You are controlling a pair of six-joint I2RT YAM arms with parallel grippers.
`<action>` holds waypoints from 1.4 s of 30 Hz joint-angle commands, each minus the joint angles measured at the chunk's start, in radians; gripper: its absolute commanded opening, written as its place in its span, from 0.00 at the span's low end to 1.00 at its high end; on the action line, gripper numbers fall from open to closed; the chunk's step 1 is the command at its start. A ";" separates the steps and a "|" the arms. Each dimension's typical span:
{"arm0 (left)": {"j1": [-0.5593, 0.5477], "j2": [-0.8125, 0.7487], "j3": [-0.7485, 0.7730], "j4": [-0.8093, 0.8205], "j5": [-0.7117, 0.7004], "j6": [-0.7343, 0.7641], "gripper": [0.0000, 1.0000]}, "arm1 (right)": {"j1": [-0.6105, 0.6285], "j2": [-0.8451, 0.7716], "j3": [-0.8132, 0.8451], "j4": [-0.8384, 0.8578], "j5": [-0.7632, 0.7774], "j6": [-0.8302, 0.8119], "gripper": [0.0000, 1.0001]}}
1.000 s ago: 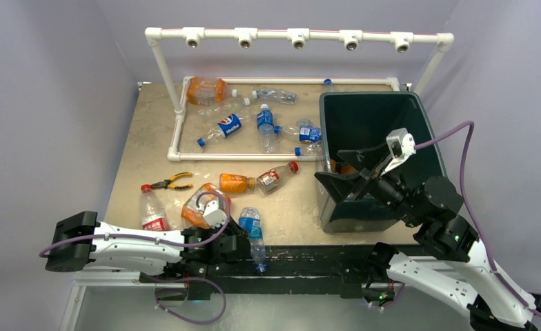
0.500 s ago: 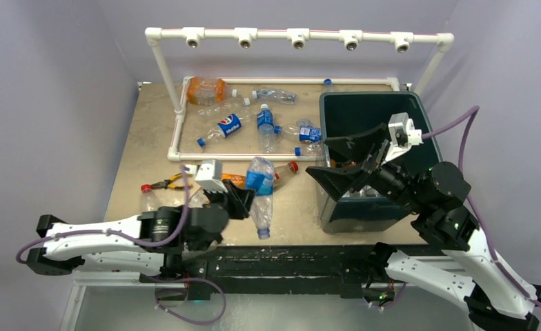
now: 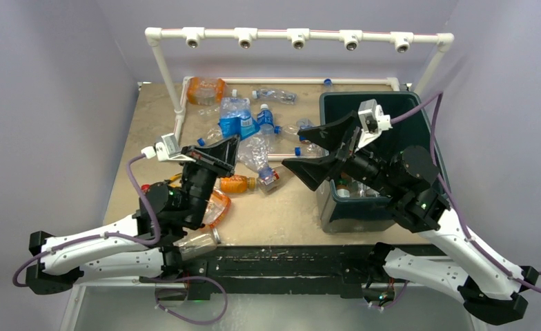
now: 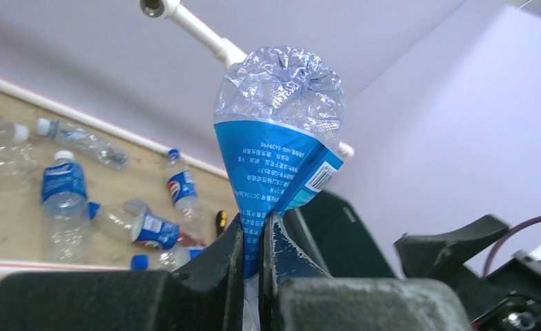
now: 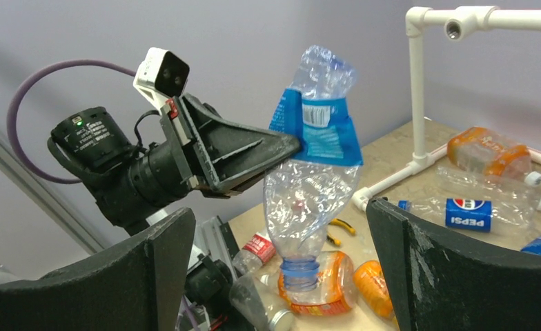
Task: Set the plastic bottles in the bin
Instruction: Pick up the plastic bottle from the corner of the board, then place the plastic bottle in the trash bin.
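**Above the table centre, a crushed bottle is held up beside the bin**

Near the middle of the top view, a crushed clear bottle (image 3: 246, 127) with a blue label is pinched by the left gripper (image 3: 236, 140). The jaws are closed tight on the flattened label part, and the neck end hangs down. This thin fold is probably chosen because the full body is too wide and too soft for a firm grip.

Just right of the bottle, the right gripper (image 3: 317, 150) is held wide open and empty. Its fingers are pointed toward the bottle, so a hand-over seems to be prepared.

At the right of the frame the bin (image 3: 354, 219) is seen, partly covered by the right arm, and a few bottles are visible inside it. Its left rim must be passed over. The right arm is placed across that rim, so little free room is left there.

More bottles are scattered inside the white pipe frame (image 3: 179, 124) at upper centre, and some others lie lower left of centre, under the left arm.
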 commanded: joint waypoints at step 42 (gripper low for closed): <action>0.029 0.087 -0.059 0.679 0.138 -0.119 0.00 | 0.030 0.147 -0.169 0.599 -0.160 0.338 0.55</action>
